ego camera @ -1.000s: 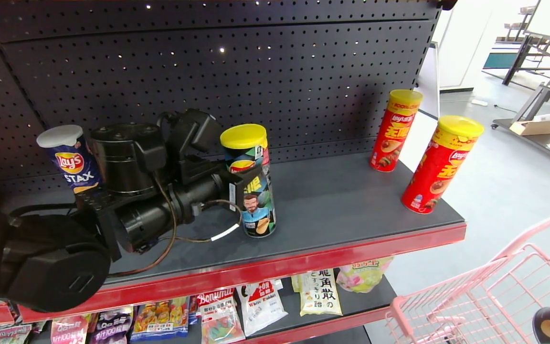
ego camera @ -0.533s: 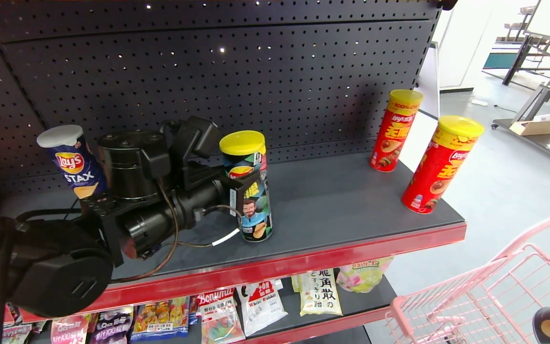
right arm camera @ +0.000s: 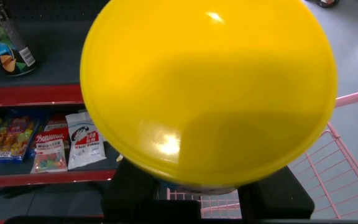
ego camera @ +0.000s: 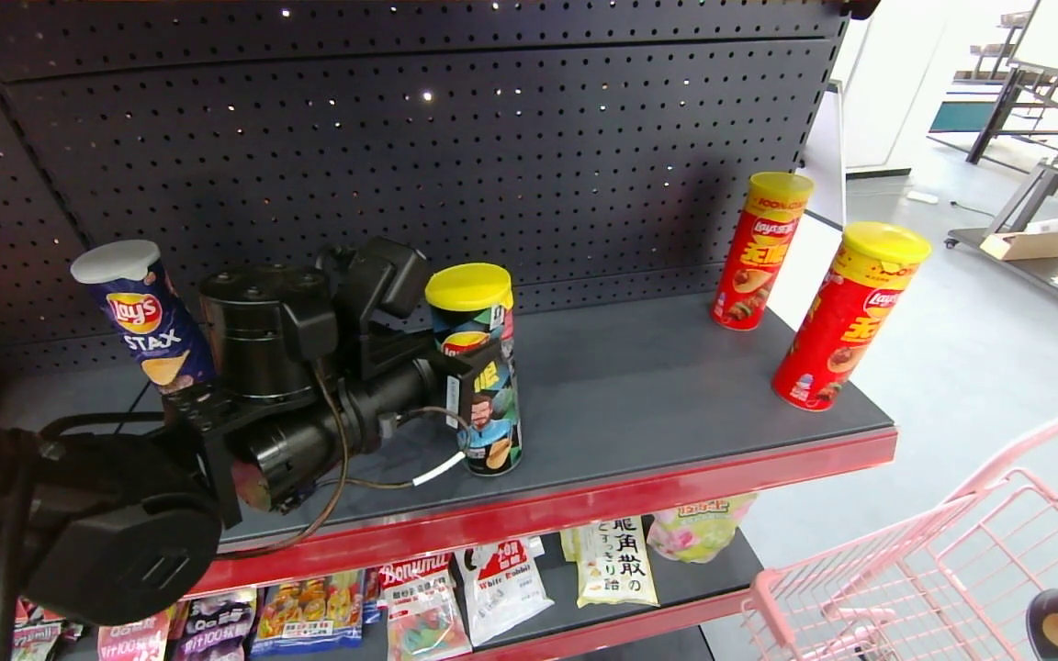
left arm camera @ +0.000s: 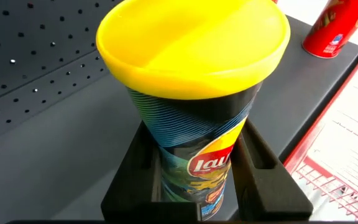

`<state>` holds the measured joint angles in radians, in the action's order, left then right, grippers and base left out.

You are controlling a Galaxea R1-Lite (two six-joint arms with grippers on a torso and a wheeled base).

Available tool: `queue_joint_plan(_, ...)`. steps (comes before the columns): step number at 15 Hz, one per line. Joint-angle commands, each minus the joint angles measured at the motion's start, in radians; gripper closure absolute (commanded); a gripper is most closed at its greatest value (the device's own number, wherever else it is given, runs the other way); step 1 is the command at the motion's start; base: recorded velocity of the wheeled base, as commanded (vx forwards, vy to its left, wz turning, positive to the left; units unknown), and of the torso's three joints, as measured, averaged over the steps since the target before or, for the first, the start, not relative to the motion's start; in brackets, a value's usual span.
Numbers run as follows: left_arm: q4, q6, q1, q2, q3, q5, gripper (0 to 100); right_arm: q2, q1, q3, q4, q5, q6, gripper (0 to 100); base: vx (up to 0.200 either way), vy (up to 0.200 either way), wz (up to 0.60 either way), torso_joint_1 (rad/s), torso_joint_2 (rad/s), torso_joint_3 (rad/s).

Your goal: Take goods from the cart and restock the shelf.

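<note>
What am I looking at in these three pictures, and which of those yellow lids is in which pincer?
This is a two-armed robot restocking a store shelf. The wide picture comes from a camera on its head. The two close-ups come from cameras on its wrists.

In the head view the left pincer grips a dark cardboard chip can with a yellow plastic lid, upright over the grey shelf board. The left wrist view shows that same lid from above.

Also on the board are a blue chip can with a white lid and two red chip cans with yellow lids.

The right wrist view shows the right pincer closed around a second yellow-lidded can above the pink wire cart.
</note>
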<state>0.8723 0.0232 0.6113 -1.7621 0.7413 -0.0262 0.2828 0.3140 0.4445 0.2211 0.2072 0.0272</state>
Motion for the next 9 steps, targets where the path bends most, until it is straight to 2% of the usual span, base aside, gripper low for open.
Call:
queue_joint_plan(1,0.000,-0.002,0.004,0.003,-0.006,0.000,100,0.001,0.000,0.000,0.000,0.000,0.000,100,0.000,0.000,0.00,0.000,0.00,0.000)
queue_joint_plan(9,0.000,-0.005,0.018,0.036,-0.031,0.006,100,-0.004,0.000,-0.001,0.001,0.000,-0.001,100,0.000,0.000,0.00,0.000,0.00,0.000)
